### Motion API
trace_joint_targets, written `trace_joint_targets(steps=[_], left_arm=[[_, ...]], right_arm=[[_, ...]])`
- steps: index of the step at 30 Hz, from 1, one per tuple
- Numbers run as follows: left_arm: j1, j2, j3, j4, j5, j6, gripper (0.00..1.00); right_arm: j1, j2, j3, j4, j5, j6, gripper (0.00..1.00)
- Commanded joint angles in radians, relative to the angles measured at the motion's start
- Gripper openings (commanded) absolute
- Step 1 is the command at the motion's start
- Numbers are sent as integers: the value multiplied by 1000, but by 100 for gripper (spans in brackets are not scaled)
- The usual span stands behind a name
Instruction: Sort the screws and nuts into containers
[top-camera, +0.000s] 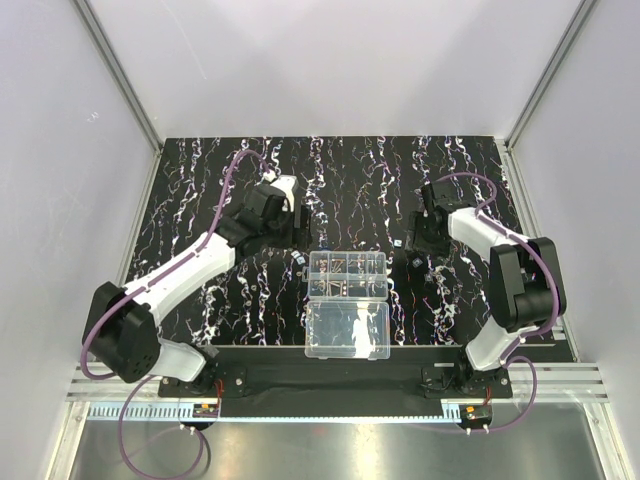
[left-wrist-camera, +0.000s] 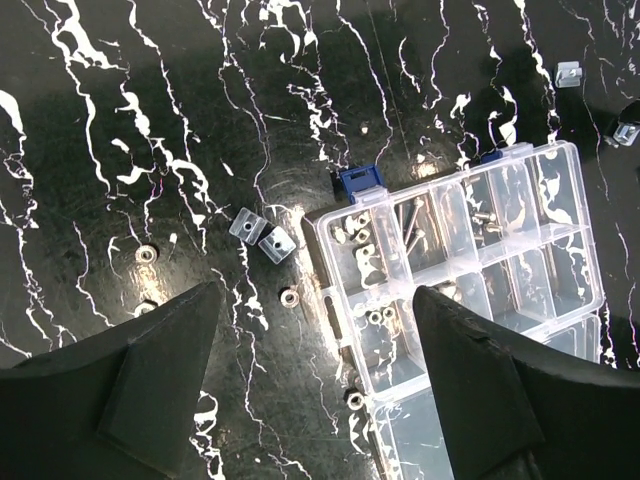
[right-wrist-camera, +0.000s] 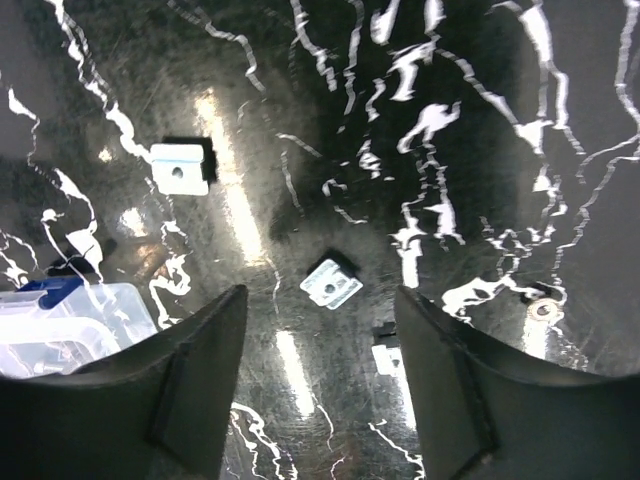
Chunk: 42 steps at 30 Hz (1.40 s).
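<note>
The clear organizer box (top-camera: 311, 274) lies open mid-table, its divided containers (left-wrist-camera: 325, 250) holding small nuts (left-wrist-camera: 366, 236) and screws (left-wrist-camera: 410, 226). My left gripper (top-camera: 302, 223) hovers left of the box, open (left-wrist-camera: 318, 300), with nothing between its fingers. Below it on the mat lie two square nuts (left-wrist-camera: 259, 233) and round nuts (left-wrist-camera: 289, 297), one against the box wall (left-wrist-camera: 354, 399). My right gripper (top-camera: 419, 238) hangs right of the box, open (right-wrist-camera: 320, 305) above a square nut (right-wrist-camera: 331, 284). More square nuts (right-wrist-camera: 180, 167) lie around it, one by the right finger (right-wrist-camera: 388, 358).
The box's undivided lid half (top-camera: 347, 331) lies flat toward the arm bases. Blue latches (left-wrist-camera: 361, 180) stick out from the box's far edge. A round nut (right-wrist-camera: 543, 310) and two square nuts (left-wrist-camera: 568, 73) lie farther out on the black streaked mat (top-camera: 200, 190).
</note>
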Motion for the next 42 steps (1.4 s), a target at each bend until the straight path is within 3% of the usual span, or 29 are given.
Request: trace_joint_targets(steps=[1, 5, 15, 29, 37, 42], left_arm=[[6, -31, 16, 2, -10, 5, 84], [4, -40, -5, 10, -21, 4, 84], [6, -42, -10, 11, -27, 5, 84], [6, -42, -12, 4, -48, 8, 84], [6, -42, -16, 5, -56, 10, 84], [6, -40, -18, 5, -57, 10, 84]], right_arm=[[28, 14, 35, 6, 39, 7, 67], [29, 37, 37, 0, 31, -5, 59], [31, 56, 46, -25, 85, 140, 54], [64, 113, 49, -65, 148, 203, 51], [64, 131, 55, -45, 176, 180, 38], [64, 142, 57, -37, 159, 147, 25]])
